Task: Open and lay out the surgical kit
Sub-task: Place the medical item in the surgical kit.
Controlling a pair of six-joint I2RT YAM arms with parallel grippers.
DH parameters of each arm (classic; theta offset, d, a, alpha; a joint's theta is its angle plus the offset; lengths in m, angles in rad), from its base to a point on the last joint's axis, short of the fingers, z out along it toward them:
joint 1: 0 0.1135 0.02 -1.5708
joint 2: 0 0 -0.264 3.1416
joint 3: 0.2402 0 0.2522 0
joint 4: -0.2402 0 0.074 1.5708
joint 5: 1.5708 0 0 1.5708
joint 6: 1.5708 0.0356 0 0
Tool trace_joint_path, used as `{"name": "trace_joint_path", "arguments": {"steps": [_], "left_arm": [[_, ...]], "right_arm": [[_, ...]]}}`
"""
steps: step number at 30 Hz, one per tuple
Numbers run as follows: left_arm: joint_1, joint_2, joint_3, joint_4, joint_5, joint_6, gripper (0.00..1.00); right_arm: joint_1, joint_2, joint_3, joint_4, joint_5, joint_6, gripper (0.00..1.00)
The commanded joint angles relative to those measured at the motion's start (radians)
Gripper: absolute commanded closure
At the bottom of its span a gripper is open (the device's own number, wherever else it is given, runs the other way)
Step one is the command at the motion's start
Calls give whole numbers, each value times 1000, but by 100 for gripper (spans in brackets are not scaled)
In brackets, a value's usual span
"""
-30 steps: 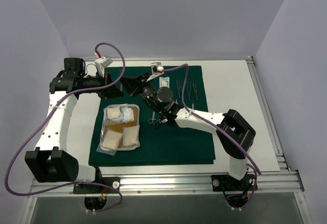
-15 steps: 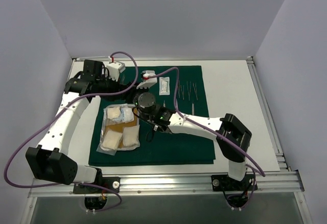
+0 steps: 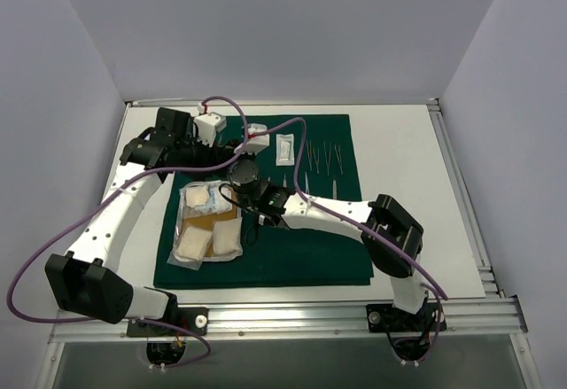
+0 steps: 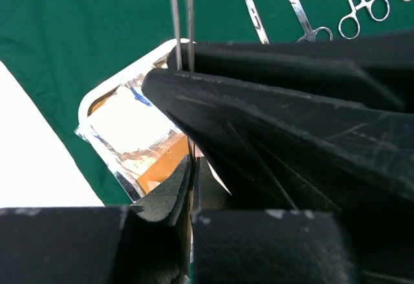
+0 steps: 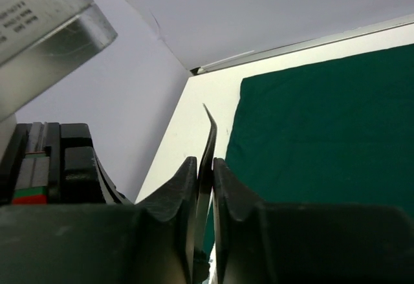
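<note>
The left hand (image 4: 191, 171) is clamped on tweezers (image 4: 189, 19). The right hand (image 5: 205, 167) is clamped on a thin curved steel tool (image 5: 210, 129).

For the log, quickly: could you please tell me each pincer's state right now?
Left pincer: closed on steel tweezers.
Right pincer: closed on a thin curved-tip steel tool.

Thin curved tweezers (image 5: 208, 135) (tip upward) in the right gripper (image 5: 204, 162)
</note>
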Motion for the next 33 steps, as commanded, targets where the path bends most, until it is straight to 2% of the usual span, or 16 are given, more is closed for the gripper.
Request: {"name": "trace_joint_path", "arguments": {"steps": [1, 4, 7, 8, 12, 13, 17, 22, 23, 24, 26, 33], "left_arm": [[-24, -35, 10, 45, 8, 14, 98], [-25, -32, 10, 35, 2, 29, 98], [-25, -31, 18, 19, -13, 40, 67], [-25, -31, 23, 10, -16, 42, 45], [-24, -31, 58, -22, 0, 49, 22], [-21, -31, 65, -31, 11, 51, 19], [-15, -19, 88, -85, -1, 71, 15], [36, -2, 58, -96, 5, 75, 14], [45, 6, 52, -91, 13, 75, 14], [72, 21, 44, -91, 23, 81, 14], [80, 30, 42, -96, 33, 83, 14], [134, 81, 38, -76, 50, 97, 14]], "right_arm": [[-4, 19, 36, -12, 52, 42, 97], [-19, -1, 7, -11, 36, 61, 100], [-57, -37, -19, -29, -26, 75, 100], [-70, -47, -39, -43, -51, 74, 100], [-161, -101, -109, -74, -174, 78, 100], [-201, -121, -118, -87, -224, 69, 100], [-330, -141, -134, -217, -397, -4, 100], [-467, -52, -53, -333, -632, -110, 100], [-491, -32, -34, -377, -642, -145, 100], [-519, 53, 63, -459, -649, -197, 100], [-533, 72, 90, -515, -648, -222, 100], [-605, 178, 193, -601, -703, -285, 100]]}}
